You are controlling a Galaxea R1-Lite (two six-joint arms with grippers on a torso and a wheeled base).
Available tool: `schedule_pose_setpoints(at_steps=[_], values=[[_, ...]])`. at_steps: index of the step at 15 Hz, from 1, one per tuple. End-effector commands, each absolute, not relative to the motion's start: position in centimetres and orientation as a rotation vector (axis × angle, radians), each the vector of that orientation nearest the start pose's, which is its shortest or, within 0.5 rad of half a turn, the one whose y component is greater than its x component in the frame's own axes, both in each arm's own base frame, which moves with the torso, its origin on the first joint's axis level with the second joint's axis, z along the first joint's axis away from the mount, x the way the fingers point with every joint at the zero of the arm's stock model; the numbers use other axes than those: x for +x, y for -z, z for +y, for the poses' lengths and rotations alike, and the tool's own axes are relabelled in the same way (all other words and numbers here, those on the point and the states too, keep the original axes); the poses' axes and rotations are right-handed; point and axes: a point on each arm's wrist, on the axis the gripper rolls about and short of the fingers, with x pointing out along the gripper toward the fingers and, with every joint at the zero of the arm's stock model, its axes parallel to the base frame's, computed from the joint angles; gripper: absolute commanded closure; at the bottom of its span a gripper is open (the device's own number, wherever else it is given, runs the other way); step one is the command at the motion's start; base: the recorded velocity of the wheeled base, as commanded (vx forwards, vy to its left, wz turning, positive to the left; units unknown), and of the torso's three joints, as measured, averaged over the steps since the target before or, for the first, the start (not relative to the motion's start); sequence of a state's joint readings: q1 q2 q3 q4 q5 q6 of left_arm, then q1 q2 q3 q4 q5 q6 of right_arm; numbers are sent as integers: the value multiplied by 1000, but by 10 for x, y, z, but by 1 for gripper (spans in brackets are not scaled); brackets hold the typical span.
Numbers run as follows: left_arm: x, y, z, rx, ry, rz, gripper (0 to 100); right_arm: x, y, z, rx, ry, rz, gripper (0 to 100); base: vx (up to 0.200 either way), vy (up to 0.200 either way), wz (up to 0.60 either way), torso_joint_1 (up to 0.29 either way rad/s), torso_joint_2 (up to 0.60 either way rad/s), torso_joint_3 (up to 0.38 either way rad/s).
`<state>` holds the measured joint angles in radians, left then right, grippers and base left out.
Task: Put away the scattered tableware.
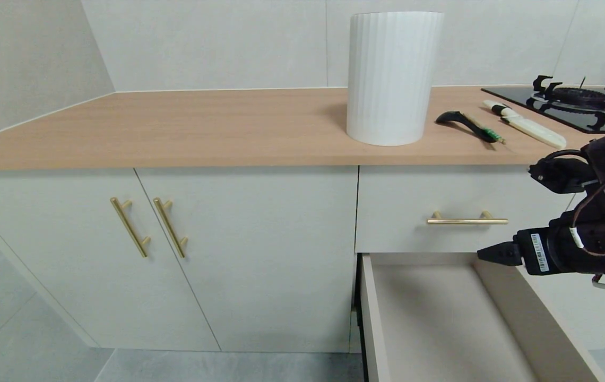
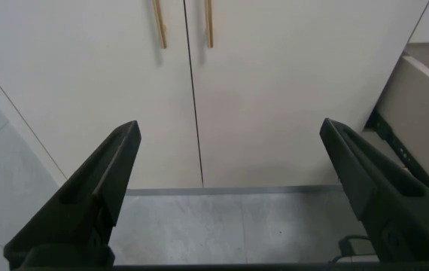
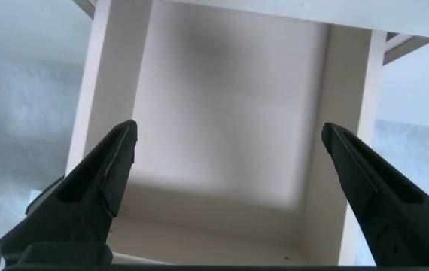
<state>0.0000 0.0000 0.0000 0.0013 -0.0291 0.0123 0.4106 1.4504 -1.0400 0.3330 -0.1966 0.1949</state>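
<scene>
Utensils lie on the wooden countertop (image 1: 201,127), to the right of a tall container: a black spoon, green-banded wooden chopsticks and a long white utensil (image 1: 528,130) beside the hob. Below them a lower drawer (image 1: 369,307) stands pulled out with nothing in it. My right gripper (image 1: 493,253) hovers over that drawer's right side, open, holding nothing. In the right wrist view the right gripper (image 3: 229,132) looks down into the bare drawer (image 3: 109,68). My left gripper (image 2: 229,128) is open and faces the closed cabinet doors (image 2: 275,98) low down.
A tall white ribbed container (image 1: 391,77) stands on the counter left of the utensils. A black gas hob (image 1: 578,101) sits at the far right. A closed drawer with a gold handle (image 1: 467,219) is above the open one. Double cabinet doors (image 1: 175,249) are shut.
</scene>
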Motion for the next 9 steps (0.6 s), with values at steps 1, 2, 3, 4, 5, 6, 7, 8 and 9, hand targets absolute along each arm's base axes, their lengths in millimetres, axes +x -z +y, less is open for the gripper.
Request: schedule_pose_setpoints(at_steps=[1, 2, 3, 4, 5, 6, 7, 8, 9], values=[[-23, -75, -1, 12, 29, 1, 0, 212, -229, 87, -36, -135, 723, 0, 0, 0, 0, 85, -281, -276], [-23, -75, -1, 12, 29, 1, 0, 212, -229, 87, -36, -135, 723, 0, 0, 0, 0, 105, -159, -315], [-23, -75, -1, 12, 29, 1, 0, 211, -229, 87, -36, -135, 722, 0, 0, 0, 0, 134, -398, -320], [-23, -75, -1, 14, 29, 1, 0, 210, -231, 87, -33, -136, 715, 0, 0, 0, 0, 139, -579, -310], [-23, -75, -1, 12, 29, 1, 0, 208, -232, 86, -32, -136, 710, 0, 0, 0, 0, 105, -535, -310], [-23, -75, -1, 12, 29, 1, 0, 207, -234, 85, -30, -137, 705, 0, 0, 0, 0, 139, -510, -290], [-23, -75, -1, 12, 29, 1, 0, 207, -234, 85, -31, -138, 704, 0, 0, 0, 0, 163, -476, -300], [-23, -75, -1, 12, 29, 1, 0, 207, -233, 86, -42, -141, 707, 0, 0, 0, 0, 178, -461, -295], [-23, -75, -1, 12, 29, 1, 0, 207, -232, 86, -47, -142, 711, 0, 0, 0, 0, 168, -452, -295]])
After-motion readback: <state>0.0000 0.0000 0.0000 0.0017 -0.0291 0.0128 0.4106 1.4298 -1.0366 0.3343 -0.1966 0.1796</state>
